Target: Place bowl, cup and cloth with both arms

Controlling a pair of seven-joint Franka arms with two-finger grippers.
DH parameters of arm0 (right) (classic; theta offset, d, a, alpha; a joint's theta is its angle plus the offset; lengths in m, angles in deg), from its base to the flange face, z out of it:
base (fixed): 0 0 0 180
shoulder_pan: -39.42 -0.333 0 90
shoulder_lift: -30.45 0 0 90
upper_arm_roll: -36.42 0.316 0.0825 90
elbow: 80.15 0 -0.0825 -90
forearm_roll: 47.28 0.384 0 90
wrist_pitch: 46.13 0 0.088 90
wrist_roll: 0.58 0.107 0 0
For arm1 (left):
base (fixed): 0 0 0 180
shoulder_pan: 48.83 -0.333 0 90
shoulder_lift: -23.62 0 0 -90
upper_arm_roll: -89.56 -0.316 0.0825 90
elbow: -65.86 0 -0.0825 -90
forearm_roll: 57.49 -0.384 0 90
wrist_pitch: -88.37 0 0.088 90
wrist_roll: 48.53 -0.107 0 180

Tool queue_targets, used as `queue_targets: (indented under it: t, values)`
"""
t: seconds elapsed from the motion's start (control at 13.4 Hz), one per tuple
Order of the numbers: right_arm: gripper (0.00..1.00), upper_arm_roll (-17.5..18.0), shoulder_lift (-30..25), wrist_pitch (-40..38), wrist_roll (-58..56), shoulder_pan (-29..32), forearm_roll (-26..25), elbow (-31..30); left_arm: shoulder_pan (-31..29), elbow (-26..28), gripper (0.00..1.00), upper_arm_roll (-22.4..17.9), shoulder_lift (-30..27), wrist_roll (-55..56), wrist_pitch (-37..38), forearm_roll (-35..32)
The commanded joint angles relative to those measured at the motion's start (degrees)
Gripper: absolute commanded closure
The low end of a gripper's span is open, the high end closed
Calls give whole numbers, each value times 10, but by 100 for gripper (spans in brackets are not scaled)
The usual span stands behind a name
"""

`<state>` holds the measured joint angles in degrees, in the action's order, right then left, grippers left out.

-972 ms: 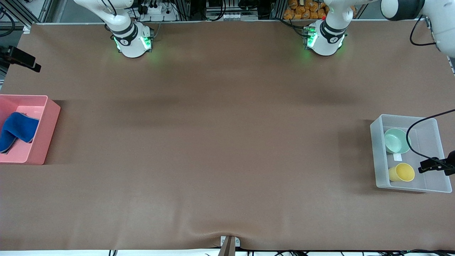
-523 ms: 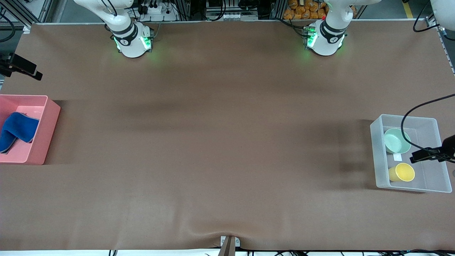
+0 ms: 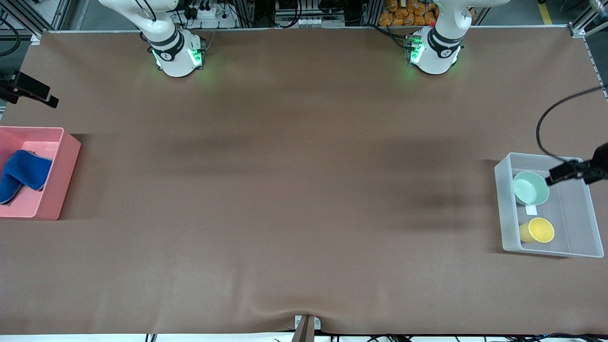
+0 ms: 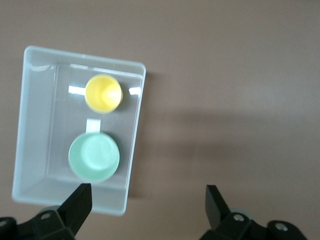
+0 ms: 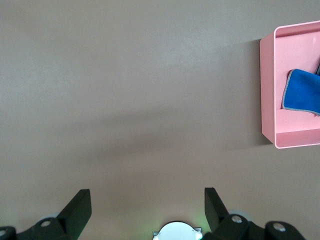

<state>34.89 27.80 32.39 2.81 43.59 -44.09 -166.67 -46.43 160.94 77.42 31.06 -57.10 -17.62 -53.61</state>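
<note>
With the pale green bowl [image 4: 94, 161] and yellow cup [image 4: 103, 93] in the clear plastic bin [image 4: 30, 125] and the blue cloth [image 5: 301, 91] in the pink plastic bin [image 5: 268, 90], both the left gripper [image 4: 147, 202] and the right gripper [image 5: 146, 205] hover spread and empty, so either stage fits.

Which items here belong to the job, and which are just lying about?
Job items:
- mint-green round bowl
- yellow plastic cup
- blue folded cloth

Just there:
- clear plastic bin holding bowl and cup
- pink plastic bin holding the cloth
- brown table cover

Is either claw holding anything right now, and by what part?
Nothing is held. The left claw and right claw are both open and empty.
</note>
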Motion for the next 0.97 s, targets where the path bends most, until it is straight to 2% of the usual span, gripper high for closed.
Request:
queue_targets:
  t: [0.0, 0.22, 0.45, 0.6, 0.75, 0.9]
  values:
    - [0, 4, 5, 0, 7, 8, 12, 4, -5, 103, 0, 20, -102, 4, -7, -33]
    - [0, 4, 5, -1, 7, 8, 12, 4, -5, 95, 0, 27, -117, 3, 16, -33]
    - [0, 4, 5, -2, 7, 8, 12, 5, 1, 39, 0, 31, -96, 3, 17, -23]
    - [0, 5, 5, -3, 7, 6, 12, 4, 1, 27, 0, 49, -99, 7, 17, -9]
    - [0, 5, 5, -4, 7, 6, 12, 5, -3, 4, 0, 87, -98, 41, 40, -14]
    - [0, 5, 3, -6, 7, 6, 12, 6, -3, -2, 0, 92, -100, 52, 61, -17]
